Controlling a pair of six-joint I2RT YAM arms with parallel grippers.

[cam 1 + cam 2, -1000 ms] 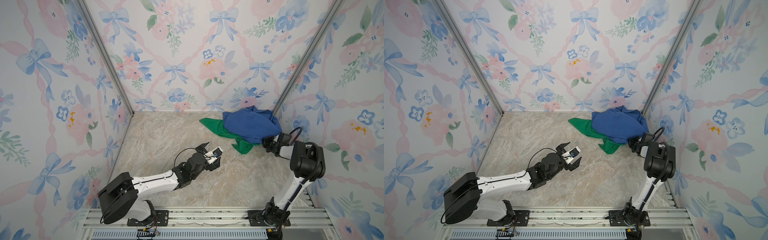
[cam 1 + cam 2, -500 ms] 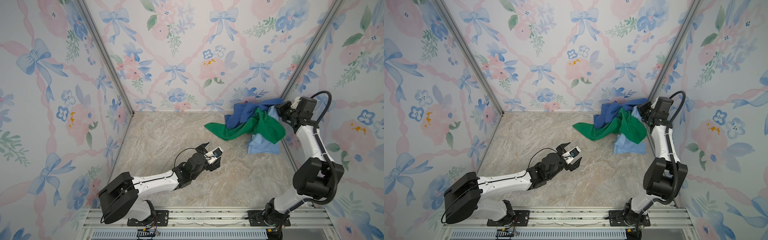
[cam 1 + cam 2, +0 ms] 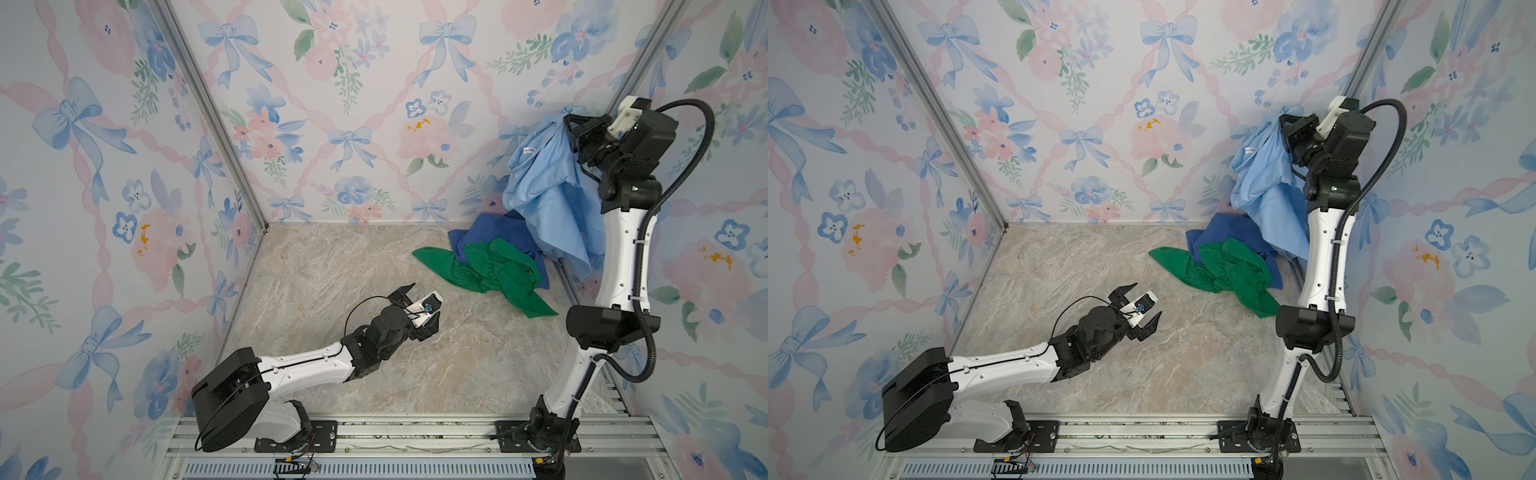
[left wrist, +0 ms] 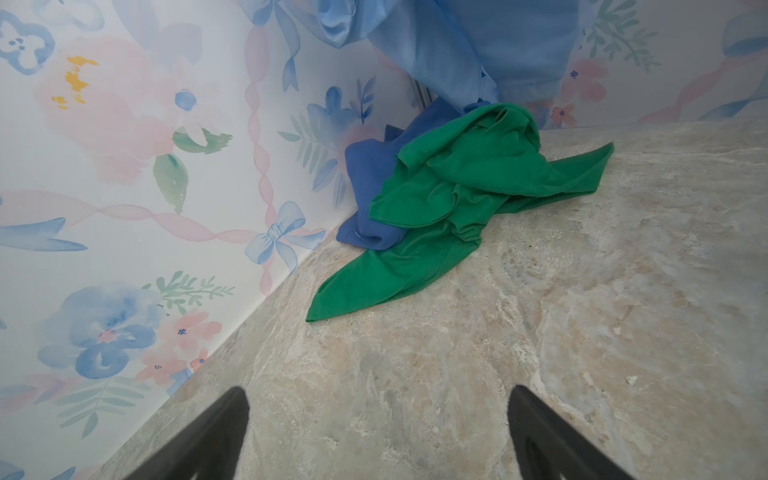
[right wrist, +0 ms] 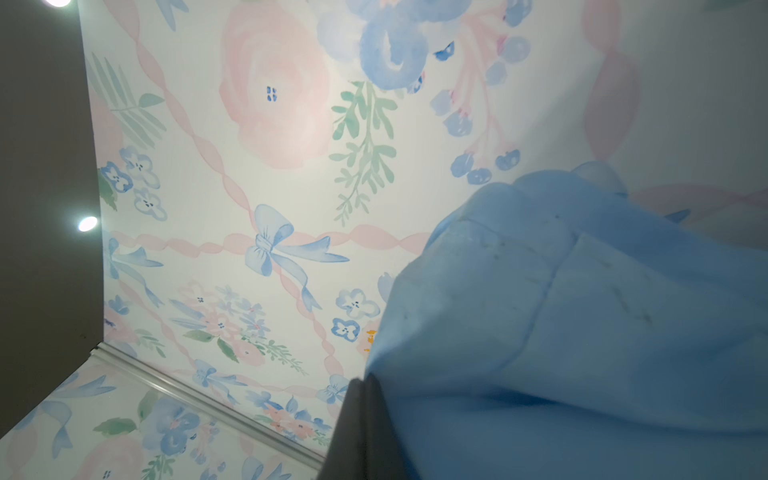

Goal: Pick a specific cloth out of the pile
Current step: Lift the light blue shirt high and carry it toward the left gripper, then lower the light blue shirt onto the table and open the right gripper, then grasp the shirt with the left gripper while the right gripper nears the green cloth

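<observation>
Cloth (image 3: 540, 195) — pale sky-blue shirt, thin fabric, one item. Position: lifted high in the far right corner against the flowered walls (image 3: 374, 104), above the pile. It hangs in long folds from its top end down beside the right arm (image 3: 623, 249). A small white label shows near the top. Whether its lowest folds touch the pile cannot be told

Right claw (image 3: 570, 126): raised, jaws together and clamped on the top end of the cloth. In the right wrist view the dark fingers (image 5: 357, 432) meet, with pale fabric bunched over them

Pile (image 3: 494, 262): two cloths on the marbled floor (image 3: 332, 270), far right corner. Dark blue cloth (image 3: 484, 237) lies beneath, next to the back wall. Green cloth (image 3: 498, 274) lies crumpled on top of it, one pointed tail spread toward the front and another toward the left

Left claw (image 3: 1148, 300) — low over the middle of the floor, jaws wide apart, nothing between them. It points at the pile and sits well apart from it. Both finger tips (image 4: 216, 432) frame the left wrist view
</observation>
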